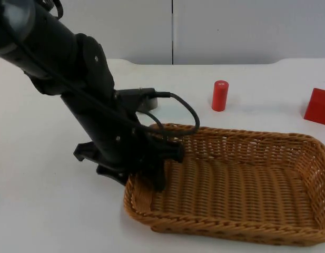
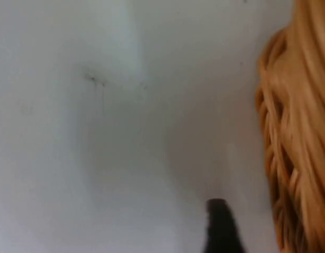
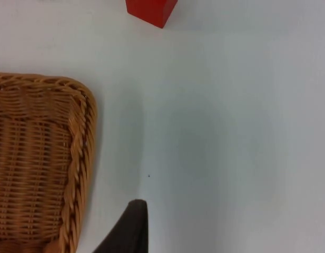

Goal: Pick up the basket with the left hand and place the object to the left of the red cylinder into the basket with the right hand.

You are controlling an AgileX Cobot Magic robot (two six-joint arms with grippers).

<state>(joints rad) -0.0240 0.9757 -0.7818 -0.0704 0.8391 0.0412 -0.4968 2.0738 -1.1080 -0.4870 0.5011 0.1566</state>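
Left gripper (image 1: pixel 151 176) is down at the basket's (image 1: pixel 241 184) 9 o'clock end, one finger (image 1: pixel 159 176) inside the rim and the rest outside on the table (image 1: pixel 41 174), straddling the wall; can't tell if it's pinching yet. Basket sits flat on the table, red cylinder (image 1: pixel 219 95) upright beyond it at its 12 o'clock, red block (image 1: pixel 317 106) at 3 o'clock of the cylinder; something grey (image 1: pixel 147 103) at the cylinder's 9 o'clock is mostly hidden behind the left arm. Right gripper (image 3: pixel 131 226) hangs over bare table just beside a basket corner (image 3: pixel 80 105), red block (image 3: pixel 150 10) farther off; its opening can't be judged.
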